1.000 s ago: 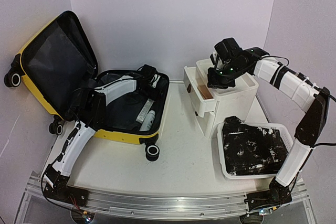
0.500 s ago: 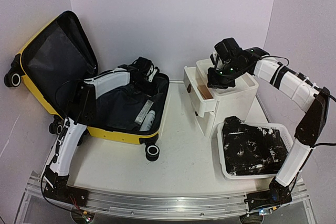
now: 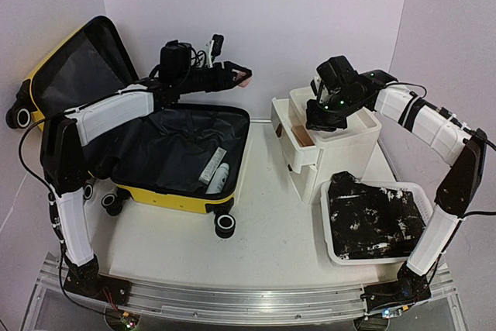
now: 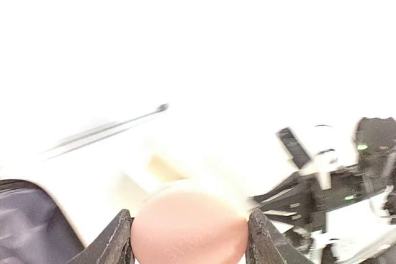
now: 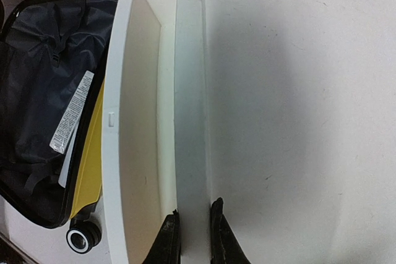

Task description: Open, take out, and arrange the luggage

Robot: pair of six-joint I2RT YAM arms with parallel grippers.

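Note:
The yellow luggage [image 3: 174,194] lies open at the left, its lid [image 3: 77,91] standing up and its dark lining showing. A white tube and a labelled packet [image 3: 216,168] lie inside. My left gripper [image 3: 239,77] is raised above the luggage's back right corner, shut on a round pink object [image 3: 246,77]. In the left wrist view the pink object [image 4: 189,225] fills the gap between my fingers [image 4: 115,242]. My right gripper [image 3: 320,119] is shut on the front top edge [image 5: 193,153] of the white drawer cabinet [image 3: 341,153].
The cabinet's top drawer [image 3: 291,128] is pulled open toward the luggage; it also shows in the right wrist view [image 5: 139,128]. A white perforated basket [image 3: 332,249] holding black-and-white cloth sits at the front right. A luggage wheel [image 3: 225,225] sticks out toward the table's middle.
My left arm has lifted out of the luggage and swung up and to the right with the pink object in its gripper. The right arm has not moved.

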